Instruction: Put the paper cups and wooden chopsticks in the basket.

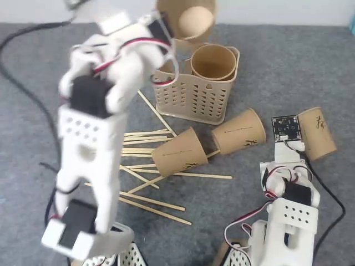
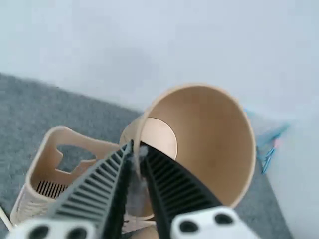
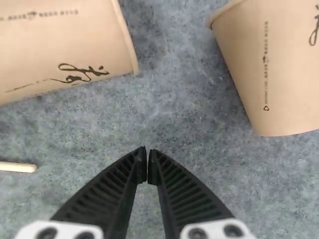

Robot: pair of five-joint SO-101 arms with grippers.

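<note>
– Basket (image 1: 194, 100) first: where is it, and what is in it?
– At 12 o'clock on the table, slatted and beige, standing upright. An upright cup (image 1: 213, 61) stands in its 1 o'clock corner, mouth up. What else lies inside I cannot tell, since the left arm covers the 9 o'clock end.
– And the other cups?
– A held cup (image 2: 199, 144) hangs over the basket's far rim at 12 o'clock, tilted with its open mouth toward the wrist camera. The left pincer (image 2: 137, 154) is clenched on its rim.
– Those on the table?
– Three lie on their sides. The centre cup (image 1: 179, 152) lies across the chopsticks. The second cup (image 1: 239, 131) is just beside it at 2 o'clock. The third cup (image 1: 317, 133) lies at 3 o'clock, near the right arm.
– Chopsticks (image 1: 150, 166)?
– Scattered from the table's centre toward 7 o'clock, crossing one another, all outside the basket. One leans toward the basket's near wall.
– The right pincer (image 3: 147, 159)?
– Closed tight with nothing in it, over bare cloth between the second and third cups, touching neither.
– Surface and room?
– The table (image 1: 277, 66) is covered in grey felt, with dark cables (image 1: 22, 83) at 9 o'clock. A pale wall (image 1: 277, 11) runs along the far edge.
</note>
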